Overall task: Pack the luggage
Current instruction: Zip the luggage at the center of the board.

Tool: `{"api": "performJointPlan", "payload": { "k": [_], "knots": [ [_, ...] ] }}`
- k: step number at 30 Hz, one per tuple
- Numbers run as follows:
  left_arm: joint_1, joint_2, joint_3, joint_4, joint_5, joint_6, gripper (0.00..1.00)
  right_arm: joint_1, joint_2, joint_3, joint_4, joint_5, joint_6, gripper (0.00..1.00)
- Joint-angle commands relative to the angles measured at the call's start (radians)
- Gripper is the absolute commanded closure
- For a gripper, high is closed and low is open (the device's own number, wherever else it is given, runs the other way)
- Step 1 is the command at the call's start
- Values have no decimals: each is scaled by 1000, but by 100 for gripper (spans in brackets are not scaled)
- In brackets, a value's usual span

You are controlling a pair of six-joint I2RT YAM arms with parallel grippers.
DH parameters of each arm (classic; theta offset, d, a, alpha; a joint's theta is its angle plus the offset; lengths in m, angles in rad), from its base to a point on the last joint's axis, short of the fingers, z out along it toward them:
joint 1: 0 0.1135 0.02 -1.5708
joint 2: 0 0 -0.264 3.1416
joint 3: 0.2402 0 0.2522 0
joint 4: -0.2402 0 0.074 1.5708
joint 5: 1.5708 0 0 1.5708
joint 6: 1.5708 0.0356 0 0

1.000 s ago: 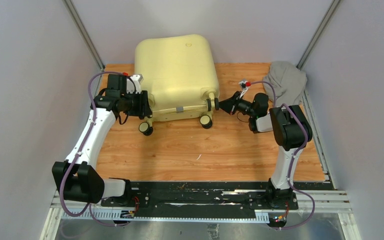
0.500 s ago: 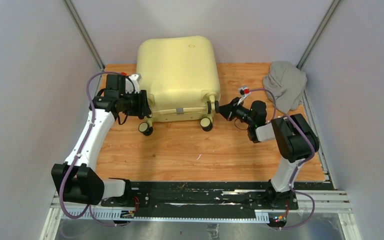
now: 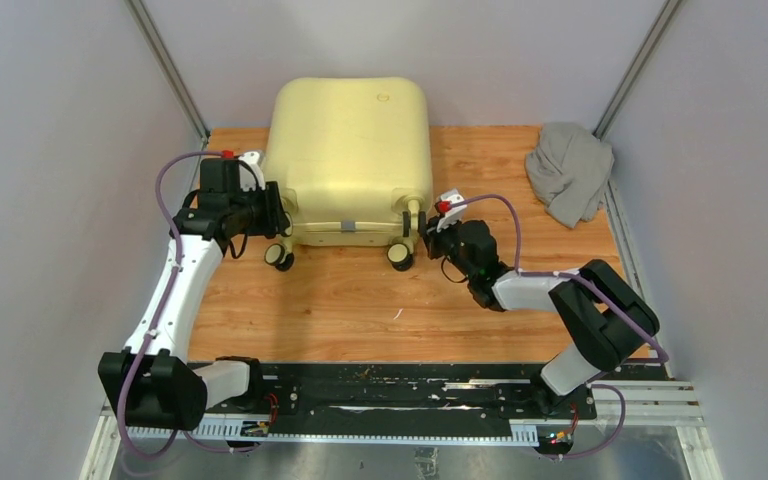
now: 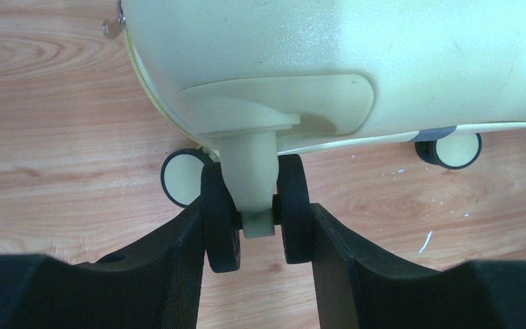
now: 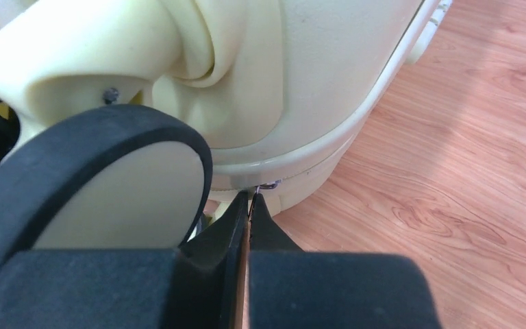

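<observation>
Left wrist view: my left claw (image 4: 257, 219), half open, clamps the twin wheel (image 4: 293, 219) of the luggage (image 4: 356, 55), whose shell lies just ahead. My right claw (image 5: 249, 209) is pressed shut, tips at its seam (image 5: 377, 89) beside another wheel (image 5: 109, 185).

I'm looking into a robotics lab test cell: plain pale wall panels (image 3: 60, 150) on aluminium framing (image 3: 165, 65) box in a wood-grain surface (image 3: 360, 300), with my left arm (image 3: 175, 290) and right arm (image 3: 600, 320) bolted to a black mounting rail (image 3: 390, 385).
</observation>
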Motion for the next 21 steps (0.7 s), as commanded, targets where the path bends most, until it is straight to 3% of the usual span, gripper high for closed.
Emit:
{"api": "performJointPlan", "payload": {
  "k": [1,6,8,12,17,21],
  "knots": [
    [-52,-39,27,150,282,-110,100,158,3,5,128,-146,-7,100],
    [-35,-42,72,113,240,-127,100,54,-33,-104,259,-209,169,98],
    [-11,-42,98,113,230,-113,100,-29,-12,-150,358,-313,254,88],
    [8,-47,139,105,182,-68,100,-140,22,-208,426,-427,345,54],
    [16,-44,156,94,164,-59,100,-270,137,-196,591,-591,460,29],
    [18,-43,167,98,177,-59,100,-330,218,-175,672,-618,511,27]
  ]
}}
